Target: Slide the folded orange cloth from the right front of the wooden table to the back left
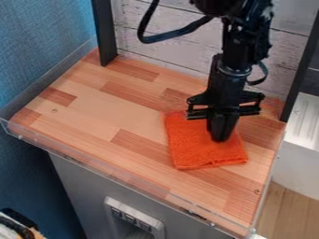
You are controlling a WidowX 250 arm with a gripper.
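- At the bottom of my view, a light panel with dark switches (134, 213) sits in the grey cabinet front (72, 179).
- Above it, I see the clear rim (112, 173) running along the near side of the wood-patterned tabletop (124, 116).
- Right of centre on that top, the orange cloth (193, 151) lies flat, roughly square and a little askew.
- My gripper (219, 138) points down over the cloth's upper right part, its fingers together and their tips at the fabric; I can't tell whether they pinch any of it.
- Past the cloth, the black arm (235, 51) comes in from the top edge, a cable looping at its left.
- Behind it, I have a pale plank wall (168, 51) between two black posts (104, 32).
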